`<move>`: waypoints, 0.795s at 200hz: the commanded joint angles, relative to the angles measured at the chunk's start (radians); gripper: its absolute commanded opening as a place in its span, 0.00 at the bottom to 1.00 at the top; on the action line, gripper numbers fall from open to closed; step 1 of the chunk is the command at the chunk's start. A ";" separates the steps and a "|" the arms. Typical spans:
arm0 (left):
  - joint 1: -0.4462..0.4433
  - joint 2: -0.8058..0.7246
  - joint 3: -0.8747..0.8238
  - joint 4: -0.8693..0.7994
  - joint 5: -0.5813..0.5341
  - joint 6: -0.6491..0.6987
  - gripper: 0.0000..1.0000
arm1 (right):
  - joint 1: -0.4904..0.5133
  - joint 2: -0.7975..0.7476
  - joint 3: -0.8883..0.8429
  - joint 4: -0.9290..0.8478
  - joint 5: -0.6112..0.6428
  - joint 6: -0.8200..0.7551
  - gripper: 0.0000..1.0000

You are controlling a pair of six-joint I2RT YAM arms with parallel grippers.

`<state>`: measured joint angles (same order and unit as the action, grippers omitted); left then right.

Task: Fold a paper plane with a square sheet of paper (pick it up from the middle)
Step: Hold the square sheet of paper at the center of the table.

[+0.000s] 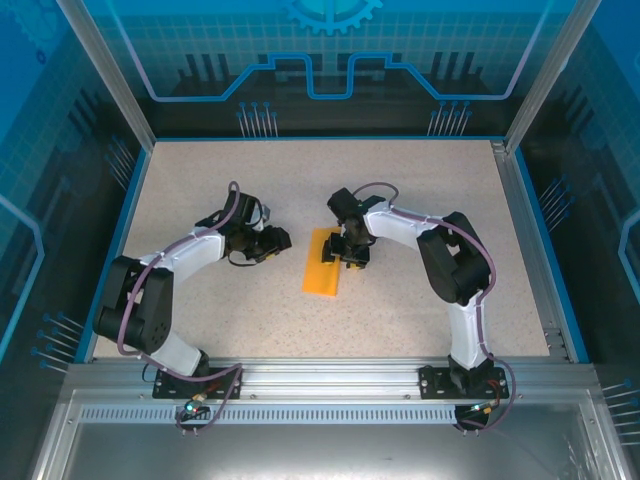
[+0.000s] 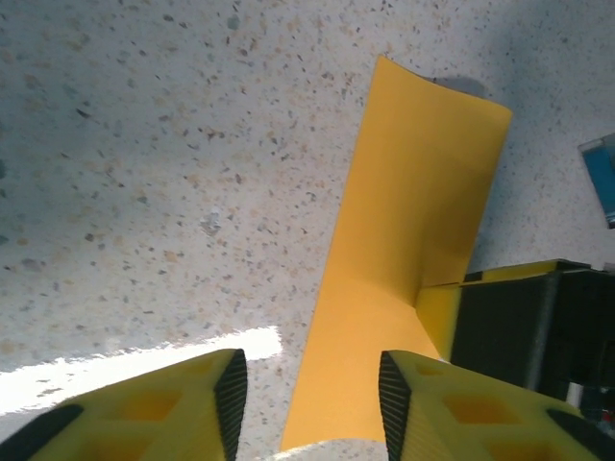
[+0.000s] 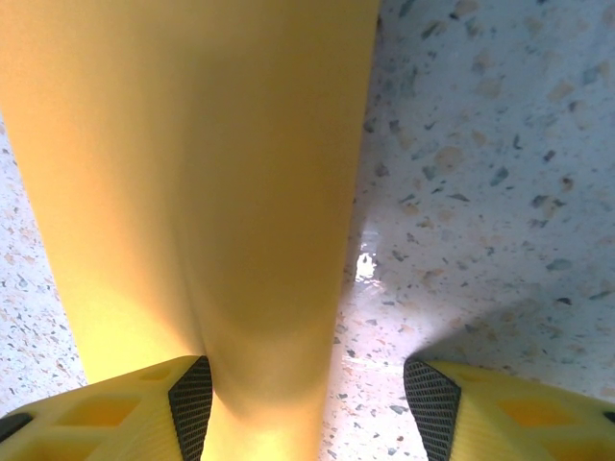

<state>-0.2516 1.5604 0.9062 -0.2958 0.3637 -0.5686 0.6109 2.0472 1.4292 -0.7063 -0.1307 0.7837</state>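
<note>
My left gripper [image 1: 279, 240] hangs just left of the paper [image 1: 320, 270] with its jaws apart. From my left wrist, bare speckled table shows between my two fingers [image 2: 231, 394]. The paper's [image 2: 413, 211] near end reaches into that gap beside the right-hand finger and lies flat on the table, not pinched.

My right gripper [image 1: 346, 252] sits over the strip's far right edge, jaws likewise apart. From my right wrist, the paper [image 3: 192, 173] runs up past my left finger [image 3: 192, 403], and open table takes the rest of the gap. One yellow finger [image 2: 437, 317] of that gripper touches the paper where a crease starts.

The paper is folded into a long orange-yellow strip near the middle of the table [image 1: 420, 330]. Its long edges run slightly slanted from the near edge toward the far edge, and the long left edge is straight and uncovered. Bare table spreads toward every corner, and the left wall's frame stands right beside my left arm's elbow.
</note>
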 commanded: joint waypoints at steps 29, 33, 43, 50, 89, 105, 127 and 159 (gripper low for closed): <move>-0.048 0.082 0.065 0.009 0.102 0.047 0.13 | 0.009 0.073 -0.023 -0.046 0.057 -0.017 0.62; -0.056 0.092 0.074 0.004 0.099 0.047 0.10 | 0.009 0.074 -0.025 -0.045 0.057 -0.015 0.62; -0.072 0.119 0.100 -0.014 0.088 0.045 0.03 | 0.007 0.076 -0.025 -0.043 0.054 -0.014 0.62; -0.083 0.141 0.120 -0.033 0.076 0.044 0.00 | 0.009 0.079 -0.024 -0.042 0.053 -0.014 0.62; -0.137 0.247 0.218 -0.125 -0.013 0.046 0.00 | 0.008 0.081 -0.027 -0.045 0.053 -0.014 0.62; -0.153 0.269 0.237 -0.126 -0.017 0.048 0.00 | 0.009 0.080 -0.028 -0.047 0.054 -0.014 0.62; -0.170 0.295 0.258 -0.126 -0.023 0.053 0.00 | 0.008 0.079 -0.029 -0.048 0.055 -0.014 0.62; -0.184 0.328 0.279 -0.131 -0.045 0.057 0.00 | 0.008 0.079 -0.031 -0.047 0.055 -0.014 0.62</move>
<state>-0.4240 1.8568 1.1469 -0.3901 0.3477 -0.5392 0.6109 2.0491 1.4315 -0.7090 -0.1307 0.7811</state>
